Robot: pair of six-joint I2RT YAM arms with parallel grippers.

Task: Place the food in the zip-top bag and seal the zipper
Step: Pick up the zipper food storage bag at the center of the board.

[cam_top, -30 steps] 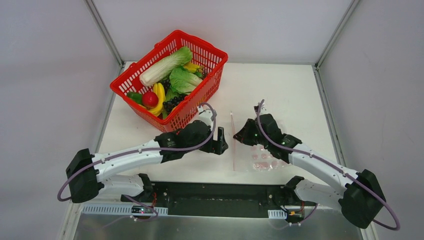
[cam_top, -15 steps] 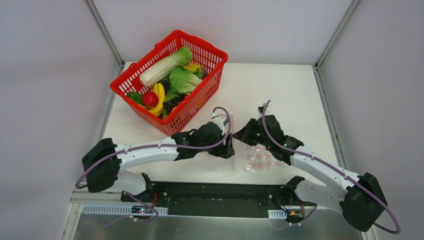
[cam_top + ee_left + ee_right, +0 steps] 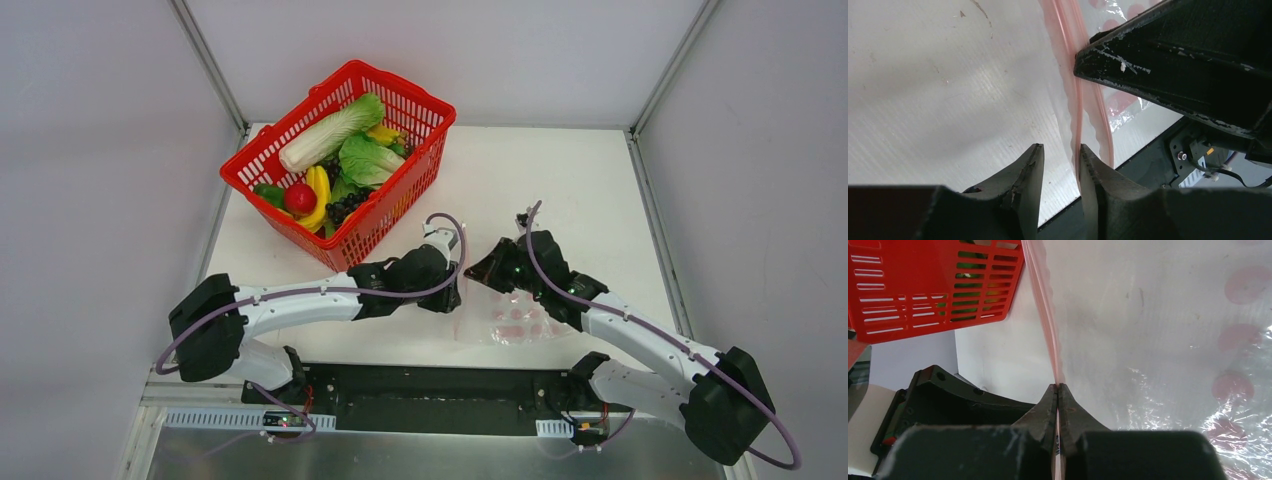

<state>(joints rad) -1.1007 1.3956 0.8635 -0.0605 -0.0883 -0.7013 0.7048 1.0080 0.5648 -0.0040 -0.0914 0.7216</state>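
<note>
Zip-top bag (image 3: 515,320) has its zipper edge held up off the table (image 3: 560,180), between the two claws and still empty. All the food (image 3: 340,150) sits in the red basket (image 3: 385,215) at 10 o'clock from it. The zipper (image 3: 1080,120) runs along the bag's 9 o'clock edge. The right gripper (image 3: 1058,390) is clamped tight on that strip towards its far end, with pink film coming straight out of the pinch. The left gripper (image 3: 1060,155) sits at the near end, jaws narrow but with a clear gap and nothing pinched. The strip looks split into two lips there: one touches the inner face of the 3 o'clock finger, the other passes outside it. My read is that the step is getting a second hold so the mouth can be pulled open. To do it well, close on that one lip only, because catching both layers keeps the bag shut. Bite fully on the stiff strip, not the floppy film below it. Then draw towards 9 o'clock with a slight lift while the right side holds steady. The main risks are the film slipping out and the whole bag dragging.
</note>
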